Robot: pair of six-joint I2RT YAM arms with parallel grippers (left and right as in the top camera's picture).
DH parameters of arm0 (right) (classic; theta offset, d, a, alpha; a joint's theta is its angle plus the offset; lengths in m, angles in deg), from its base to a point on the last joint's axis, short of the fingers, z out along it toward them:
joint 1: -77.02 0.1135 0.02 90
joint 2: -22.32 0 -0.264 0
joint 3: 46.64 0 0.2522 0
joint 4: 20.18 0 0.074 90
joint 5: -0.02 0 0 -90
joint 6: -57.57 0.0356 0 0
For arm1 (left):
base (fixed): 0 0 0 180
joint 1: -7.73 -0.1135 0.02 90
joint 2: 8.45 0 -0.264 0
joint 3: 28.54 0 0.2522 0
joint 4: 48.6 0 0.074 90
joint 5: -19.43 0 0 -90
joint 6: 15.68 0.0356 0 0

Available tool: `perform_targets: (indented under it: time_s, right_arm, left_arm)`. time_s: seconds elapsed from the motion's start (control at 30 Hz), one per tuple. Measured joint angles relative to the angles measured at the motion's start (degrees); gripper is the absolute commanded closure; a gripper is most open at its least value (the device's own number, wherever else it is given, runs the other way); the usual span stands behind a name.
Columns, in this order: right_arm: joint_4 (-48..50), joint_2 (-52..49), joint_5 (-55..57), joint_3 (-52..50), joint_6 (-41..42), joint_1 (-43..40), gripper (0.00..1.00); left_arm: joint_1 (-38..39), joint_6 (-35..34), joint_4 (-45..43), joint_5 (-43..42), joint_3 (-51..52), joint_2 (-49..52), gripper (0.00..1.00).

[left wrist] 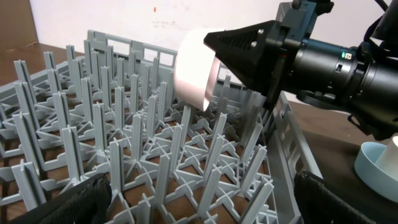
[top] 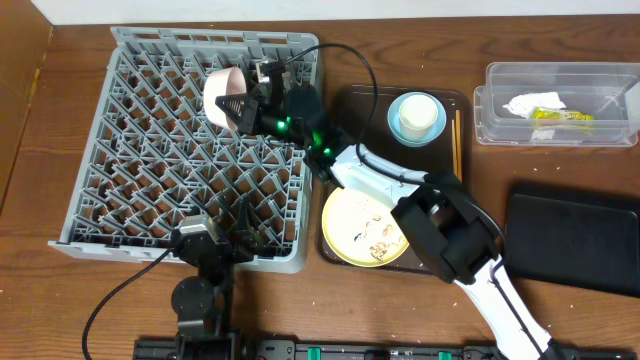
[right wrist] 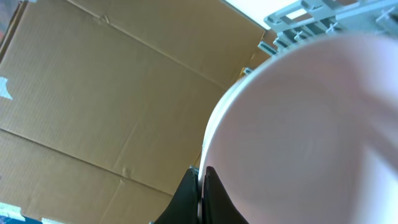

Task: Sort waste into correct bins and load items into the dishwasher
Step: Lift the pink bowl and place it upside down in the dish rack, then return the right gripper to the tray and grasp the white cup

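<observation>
My right gripper is shut on the rim of the pale pinkish-white bowl and holds it on its side over the grey dish rack. The bowl fills the right wrist view and shows above the pegs in the left wrist view. My left gripper is open and empty at the rack's near edge. The yellow plate with crumbs lies on the brown tray. A white cup sits in the light blue bowl. Chopsticks lie beside them. The napkin and wrapper lie in the clear tub.
The dark brown serving tray sits right of the rack. The flat black bin lies at the right front. The right arm's cable arcs over the tray. A cardboard wall shows behind in the right wrist view.
</observation>
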Motion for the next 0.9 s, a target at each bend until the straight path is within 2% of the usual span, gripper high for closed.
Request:
perform_targets:
  time_s: [0.17,0.27,0.43,0.53,0.6,0.83,0.9]
  right_arm:
    - [-1.09,0.02,-2.91,0.00,0.04,-0.74,0.86]
    - [-4.98,0.42,-4.70,0.09,-0.02,-1.03,0.85]
    - [-17.38,2.38,-4.52,0.04,-1.49,-2.14,0.83]
    - [-26.47,3.82,-2.12,-0.24,-4.13,-3.54,0.72]
    - [-32.00,5.70,0.28,-0.52,-6.49,-4.46,0.68]
    - [-43.15,16.48,4.07,-0.68,-12.07,-6.71,0.68]
    - [-46.10,20.02,4.48,-0.68,-13.70,-7.54,0.61]
  left_arm:
    - [0.00,0.00,0.00,0.00,0.00,0.00,0.05]
    - [0.00,0.00,-0.02,0.00,0.00,0.00,0.05]
    - [0.00,0.00,0.00,0.00,0.00,0.00,0.05]
    - [0.00,0.00,0.00,0.00,0.00,0.00,0.05]
    - [0.00,0.00,0.00,0.00,0.00,0.00,0.05]
    - [0.02,0.00,0.02,0.00,0.00,0.02,0.05]
    - [0.02,0.02,-0.02,0.00,0.00,0.02,0.05]
